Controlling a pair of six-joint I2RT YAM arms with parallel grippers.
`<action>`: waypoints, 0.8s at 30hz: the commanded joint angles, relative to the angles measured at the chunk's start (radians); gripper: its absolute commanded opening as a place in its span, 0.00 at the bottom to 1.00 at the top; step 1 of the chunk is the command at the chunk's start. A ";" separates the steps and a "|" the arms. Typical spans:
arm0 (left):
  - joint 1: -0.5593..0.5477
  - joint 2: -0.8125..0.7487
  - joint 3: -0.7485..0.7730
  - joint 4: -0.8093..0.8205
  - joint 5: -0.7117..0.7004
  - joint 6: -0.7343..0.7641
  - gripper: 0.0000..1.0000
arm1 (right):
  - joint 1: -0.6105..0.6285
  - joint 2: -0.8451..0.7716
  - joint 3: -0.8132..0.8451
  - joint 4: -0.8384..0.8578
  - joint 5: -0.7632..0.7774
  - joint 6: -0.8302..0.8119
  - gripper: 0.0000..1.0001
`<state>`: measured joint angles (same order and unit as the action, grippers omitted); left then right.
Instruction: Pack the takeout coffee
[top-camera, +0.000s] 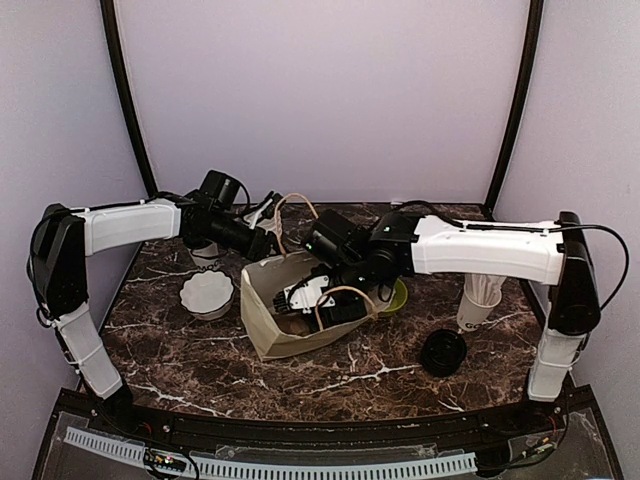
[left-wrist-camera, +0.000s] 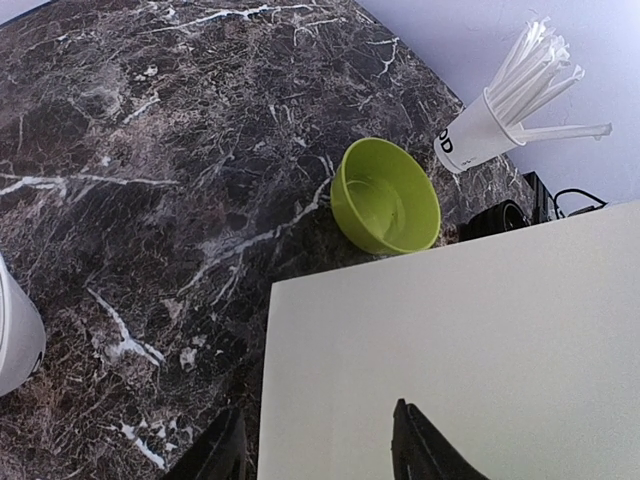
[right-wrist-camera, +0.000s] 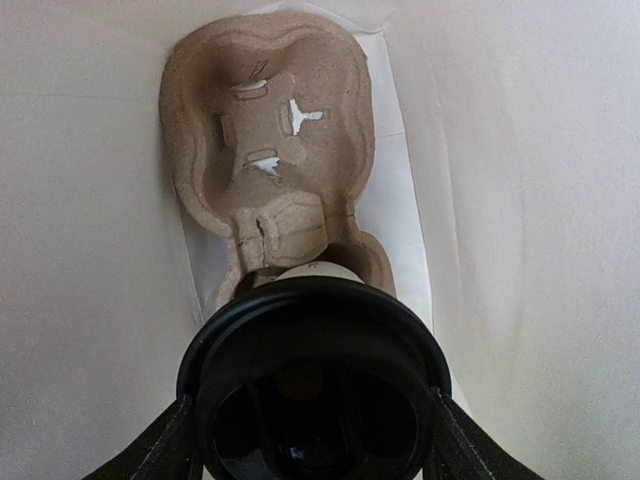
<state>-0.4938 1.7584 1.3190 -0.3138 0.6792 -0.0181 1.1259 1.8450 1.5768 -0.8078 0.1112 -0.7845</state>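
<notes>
A cream paper bag (top-camera: 268, 318) stands open mid-table. Inside it lies a brown pulp cup carrier (right-wrist-camera: 270, 130). My right gripper (right-wrist-camera: 310, 425) reaches into the bag and is shut on a takeout coffee cup, its fingers pressed to either side of the black lid (right-wrist-camera: 310, 340). The cup hangs just over the carrier's near pocket. In the top view that gripper (top-camera: 335, 295) hides most of the cup. My left gripper (left-wrist-camera: 320, 450) is at the bag's far left rim, fingers apart. One finger lies over the bag's flat wall (left-wrist-camera: 450, 330) and the other just past its edge.
A lime-green bowl (left-wrist-camera: 385, 197) sits right of the bag. A white cup of long white sticks (top-camera: 480, 300) stands at the far right. A loose black lid (top-camera: 443, 352) lies near it. A white fluted bowl (top-camera: 207, 293) sits left of the bag.
</notes>
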 joint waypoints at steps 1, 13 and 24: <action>-0.005 -0.018 -0.018 -0.029 -0.002 0.036 0.53 | 0.003 0.120 0.062 -0.324 -0.224 0.002 0.52; -0.003 -0.021 -0.023 -0.033 -0.020 0.038 0.52 | -0.019 0.220 0.255 -0.597 -0.388 0.004 0.51; -0.003 -0.011 -0.021 -0.035 -0.026 0.041 0.53 | -0.065 0.251 0.112 -0.399 -0.360 0.048 0.51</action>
<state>-0.4938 1.7584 1.3079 -0.3317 0.6533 0.0010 1.0649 1.9759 1.8072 -1.0676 -0.1310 -0.8032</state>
